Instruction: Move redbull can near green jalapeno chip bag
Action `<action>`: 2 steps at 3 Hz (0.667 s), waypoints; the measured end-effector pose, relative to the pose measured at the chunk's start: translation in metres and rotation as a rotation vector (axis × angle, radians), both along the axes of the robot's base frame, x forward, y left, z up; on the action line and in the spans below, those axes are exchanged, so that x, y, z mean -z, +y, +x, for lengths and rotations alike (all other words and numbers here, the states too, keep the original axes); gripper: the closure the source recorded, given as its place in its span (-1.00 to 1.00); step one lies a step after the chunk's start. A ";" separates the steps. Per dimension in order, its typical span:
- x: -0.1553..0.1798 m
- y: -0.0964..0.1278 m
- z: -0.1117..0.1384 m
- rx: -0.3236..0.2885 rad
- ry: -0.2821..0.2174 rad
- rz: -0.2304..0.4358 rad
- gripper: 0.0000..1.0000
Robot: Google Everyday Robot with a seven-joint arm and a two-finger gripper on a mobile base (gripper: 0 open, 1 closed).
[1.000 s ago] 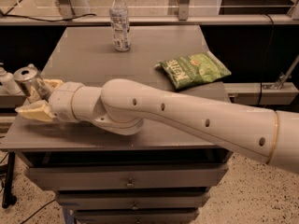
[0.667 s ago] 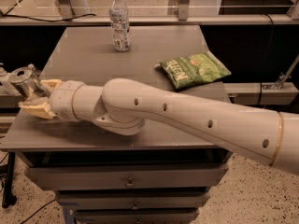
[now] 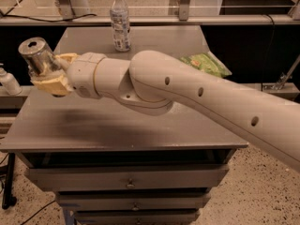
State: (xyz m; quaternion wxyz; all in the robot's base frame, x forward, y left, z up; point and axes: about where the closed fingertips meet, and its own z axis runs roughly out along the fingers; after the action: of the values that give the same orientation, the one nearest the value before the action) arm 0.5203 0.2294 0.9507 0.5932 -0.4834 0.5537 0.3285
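Observation:
The redbull can (image 3: 37,56) is a silver can held in the air above the table's left edge, its top facing the camera. My gripper (image 3: 50,73) is shut on the can, its yellowish fingers (image 3: 50,84) wrapped around the can's body. The green jalapeno chip bag (image 3: 207,63) lies flat at the table's right side, partly hidden behind my arm (image 3: 187,97). The arm stretches from the lower right across the table's middle to the left.
A clear plastic bottle (image 3: 120,21) with a white cap stands at the back of the grey table (image 3: 117,130). Drawers sit below the table's front edge. A white bottle-like thing (image 3: 8,81) stands off the table to the left. A rail runs behind the table.
My gripper has lifted the can up from the table's left edge and moved it slightly right. The bottle and chip bag have not moved.

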 end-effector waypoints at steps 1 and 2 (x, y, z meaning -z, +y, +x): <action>0.000 0.000 0.000 0.000 0.000 0.000 1.00; 0.000 -0.015 0.008 0.014 -0.006 0.003 1.00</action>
State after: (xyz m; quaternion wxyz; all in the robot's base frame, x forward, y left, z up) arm 0.5287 0.2140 0.9509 0.5980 -0.4797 0.5546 0.3236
